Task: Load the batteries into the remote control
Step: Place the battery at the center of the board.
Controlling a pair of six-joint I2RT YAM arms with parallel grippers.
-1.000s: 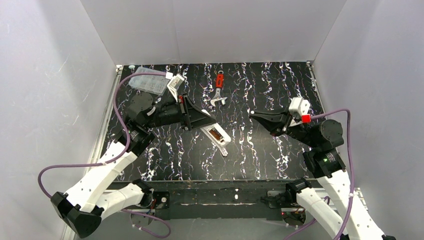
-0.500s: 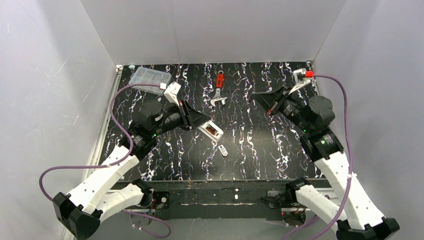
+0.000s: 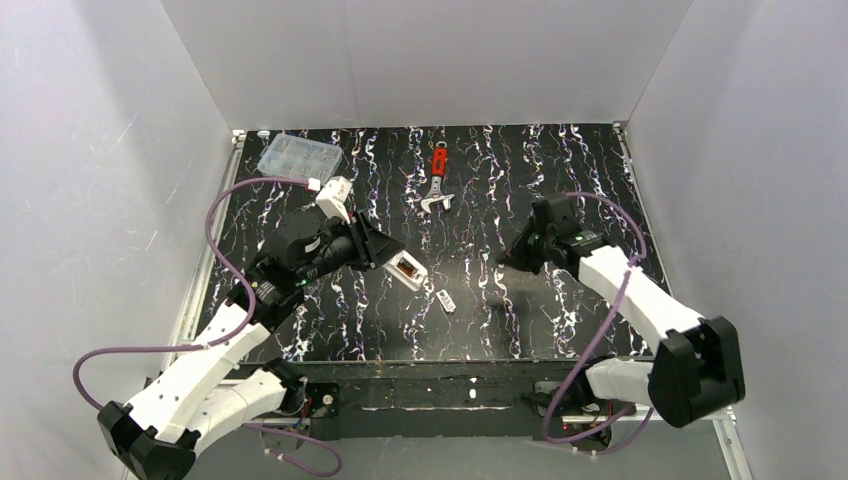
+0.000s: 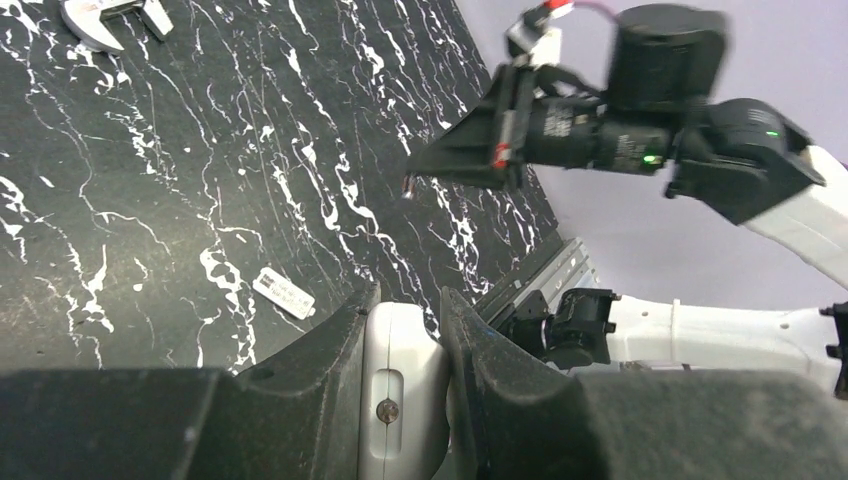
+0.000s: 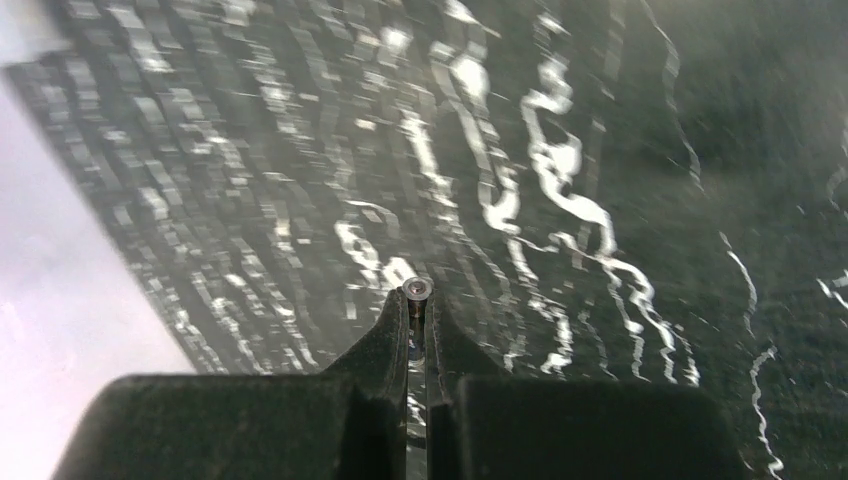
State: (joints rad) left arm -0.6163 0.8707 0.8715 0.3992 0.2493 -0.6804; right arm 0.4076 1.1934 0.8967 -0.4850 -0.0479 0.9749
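**A:** What is seen to have changed from above?

**B:** The remote control (image 3: 408, 271) has been drawn back from the middle of the tabletop (image 3: 520, 325) toward its left edge. It is pinched in the left claw (image 3: 392, 263) with the reddish recess turned upward. The right arm has been swung round, and the right claw (image 3: 503, 259) has been brought down just right of the middle. The small loose white piece (image 3: 445, 300) is left lying between the two.

**A:** And at the left wrist?

**B:** The remote's white body is seen clamped between the fingers (image 4: 320, 350). The right claw is pointed toward it from well apart.

**A:** The right wrist?

**B:** That claw is pressed together. A small round metal spot (image 5: 416, 289) is shown at its tips, but whether a battery is held cannot be told.

**A:** What is meant for the task?

**B:** The remote is judged to be presented for loading. No battery can be made out in the recess.
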